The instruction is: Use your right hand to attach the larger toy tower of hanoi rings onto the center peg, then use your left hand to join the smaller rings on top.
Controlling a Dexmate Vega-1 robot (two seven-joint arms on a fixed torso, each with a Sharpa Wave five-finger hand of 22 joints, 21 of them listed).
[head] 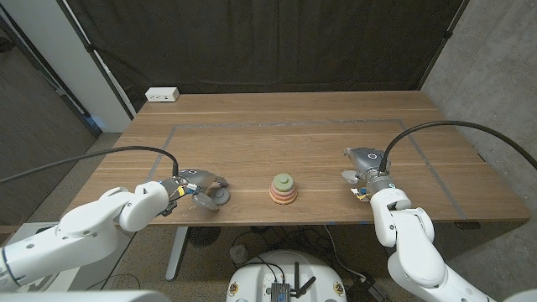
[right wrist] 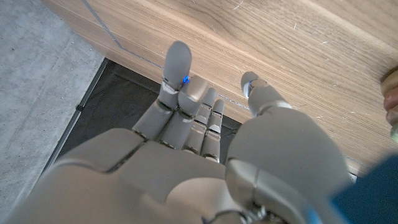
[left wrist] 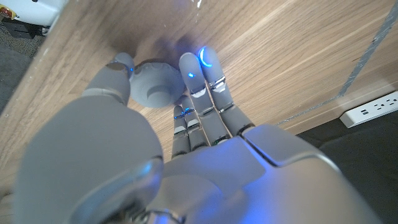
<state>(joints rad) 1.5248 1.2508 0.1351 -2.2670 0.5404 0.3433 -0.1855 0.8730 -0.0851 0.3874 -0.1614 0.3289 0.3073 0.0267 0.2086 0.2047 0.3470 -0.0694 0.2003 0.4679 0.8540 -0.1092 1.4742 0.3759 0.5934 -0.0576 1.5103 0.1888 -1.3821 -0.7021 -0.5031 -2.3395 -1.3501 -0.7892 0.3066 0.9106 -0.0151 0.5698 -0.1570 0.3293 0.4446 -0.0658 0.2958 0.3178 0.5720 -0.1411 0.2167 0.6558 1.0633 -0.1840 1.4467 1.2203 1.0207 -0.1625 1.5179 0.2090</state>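
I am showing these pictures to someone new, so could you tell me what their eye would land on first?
Most likely the small stack of coloured rings standing at the middle of the wooden table near its front edge. Next, the left hand at the front left, its fingers around a grey ring lying on the wood. The right hand is at the front right with nothing in it, fingers apart.

Your left hand (left wrist: 186,124) has its fingers (left wrist: 208,74) and thumb touching a grey ring (left wrist: 154,84) on the wooden surface (left wrist: 280,56). A white power strip (left wrist: 373,109) lies beyond the edge.
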